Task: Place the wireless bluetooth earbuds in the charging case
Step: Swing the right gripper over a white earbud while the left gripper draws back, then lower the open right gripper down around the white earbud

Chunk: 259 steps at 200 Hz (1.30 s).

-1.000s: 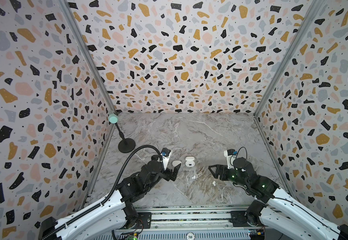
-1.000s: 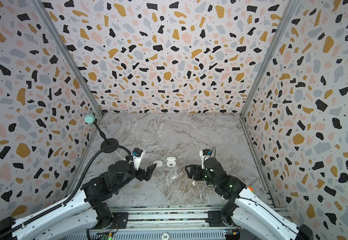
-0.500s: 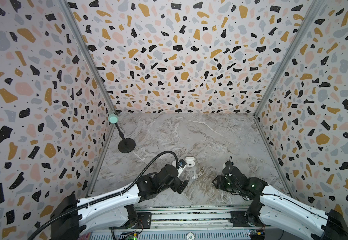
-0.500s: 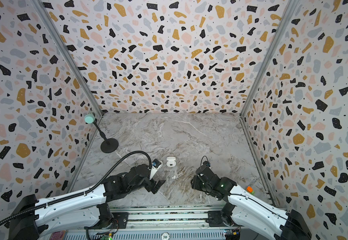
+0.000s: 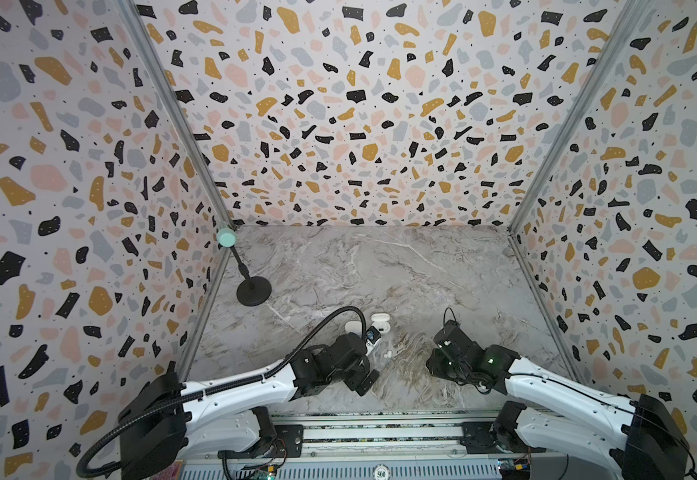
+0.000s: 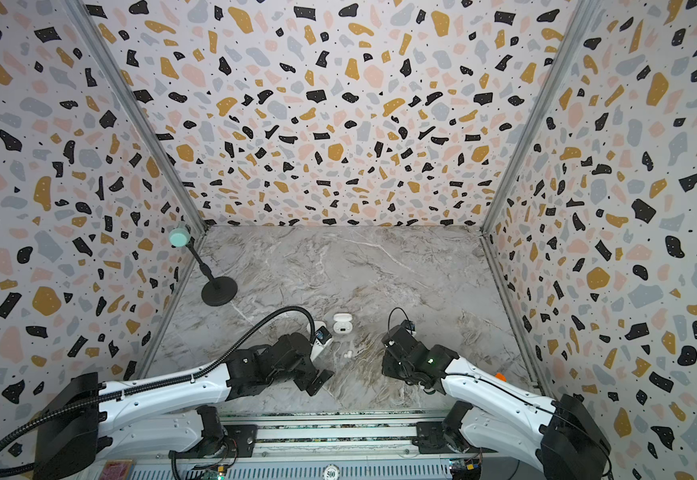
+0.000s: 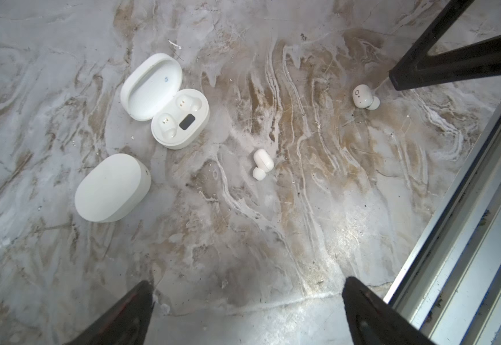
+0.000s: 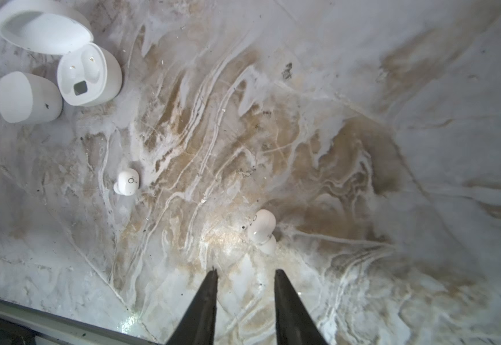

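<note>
**Right gripper** (image 8: pixel 244 283): the fingers have narrowed from the wide spread of a second ago. A slim gap remains between them, with nothing in it. The arm has dropped from beside the cases to low over the near edge of the table (image 8: pixel 362 119). Judged: a pinch is being sized for a bud, and no grasp is made yet.

**Near bud** (image 8: pixel 261 228): on the table just ahead of the right fingertips, not between them, and offset slightly to one side. It lies on its side. Its long axis runs roughly along the fingers' reach, with the ear tip toward the fingertips and the rounded body away. Jaws closing there would cross its short width.

**Far bud** (image 7: pixel 263 162): loose on the table between the near bud and the open case, on its side. Its long axis lies roughly crosswise to the line toward that case.

**Left gripper** (image 7: pixel 247 298): fingers spread full, as a second ago, and empty. It has pulled back and sits low, with all items ahead of it.

**Open case** (image 7: pixel 180 119): lid back, both wells empty. The task is judged to be at its start.

**Closed case** (image 7: pixel 111 188): just beside the open one.
</note>
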Tool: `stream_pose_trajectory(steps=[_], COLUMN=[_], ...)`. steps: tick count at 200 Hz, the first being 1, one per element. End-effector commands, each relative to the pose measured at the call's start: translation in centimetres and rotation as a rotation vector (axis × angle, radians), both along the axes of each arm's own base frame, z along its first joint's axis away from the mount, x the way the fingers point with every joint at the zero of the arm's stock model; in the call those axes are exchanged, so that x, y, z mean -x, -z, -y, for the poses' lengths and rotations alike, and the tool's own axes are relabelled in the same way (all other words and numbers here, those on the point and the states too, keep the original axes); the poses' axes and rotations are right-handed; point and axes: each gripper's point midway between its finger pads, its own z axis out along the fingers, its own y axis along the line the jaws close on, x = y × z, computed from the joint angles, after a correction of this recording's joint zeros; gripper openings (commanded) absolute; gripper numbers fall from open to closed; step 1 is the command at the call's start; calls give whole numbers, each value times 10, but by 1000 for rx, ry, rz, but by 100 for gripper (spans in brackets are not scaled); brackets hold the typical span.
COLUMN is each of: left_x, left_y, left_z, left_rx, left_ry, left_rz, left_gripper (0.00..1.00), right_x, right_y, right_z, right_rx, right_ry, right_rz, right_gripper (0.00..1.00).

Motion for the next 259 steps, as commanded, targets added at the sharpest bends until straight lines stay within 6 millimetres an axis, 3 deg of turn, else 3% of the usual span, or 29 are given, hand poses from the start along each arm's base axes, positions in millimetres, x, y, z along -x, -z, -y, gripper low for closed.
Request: stream_pose_trajectory(steps=[1, 259], left_x=[-3, -1], left_y=[-18, -19], left_z=[10, 11], left_rx=[37, 42], left_ry=[16, 23], left_rz=[26, 24], left_gripper=[100, 100], right_x=[-8, -14], right_y=[-11, 19], right_z=[-3, -3], right_rx=[16, 114], right_ry=[-8, -26], right_rz=[35, -5], right_gripper=[31, 24])
